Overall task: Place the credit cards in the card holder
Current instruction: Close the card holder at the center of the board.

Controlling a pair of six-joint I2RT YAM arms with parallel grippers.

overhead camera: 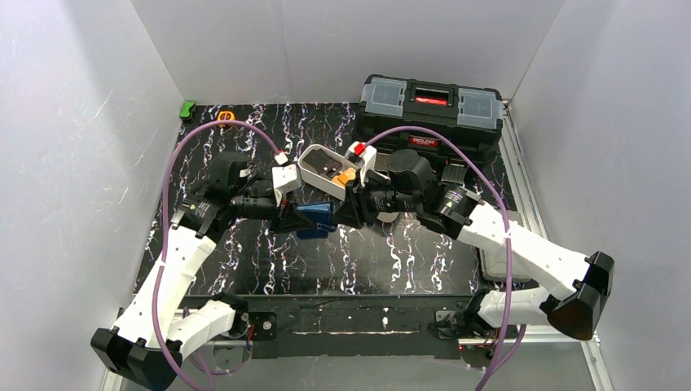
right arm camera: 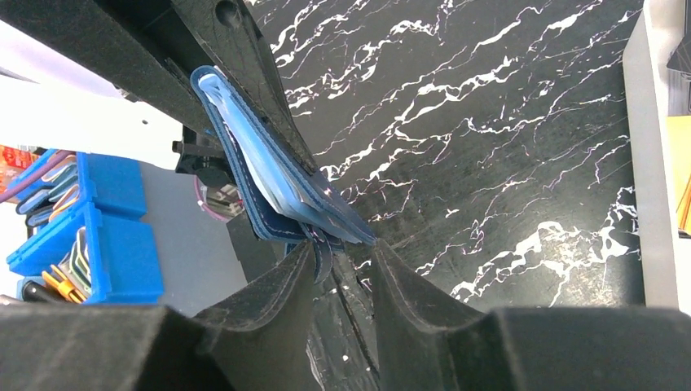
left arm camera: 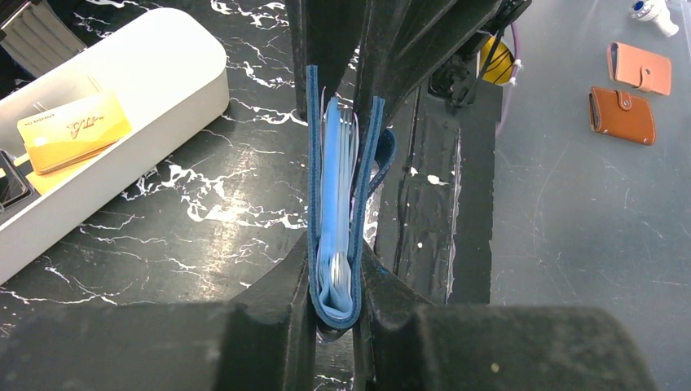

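Note:
The navy card holder [overhead camera: 316,218] hangs between my two grippers above the black marbled table. My left gripper [overhead camera: 290,218] is shut on its folded spine; in the left wrist view [left arm camera: 336,252] the holder [left arm camera: 338,195] stands edge-on with light blue pockets inside. My right gripper [overhead camera: 344,213] closes on the opposite, fanned edge, and in the right wrist view [right arm camera: 344,248] the holder [right arm camera: 261,179] sits at its fingertips. An orange-yellow credit card [left arm camera: 73,130] and a dark card [left arm camera: 12,183] lie in the white tray [left arm camera: 163,73]. The orange card also shows in the top view [overhead camera: 345,175].
A big black toolbox [overhead camera: 432,114] stands at the back right, close behind the white tray [overhead camera: 314,167]. A yellow tape measure [overhead camera: 226,119] and a green object [overhead camera: 187,108] lie at the back left. Two brown wallets [left arm camera: 622,114] lie off the table.

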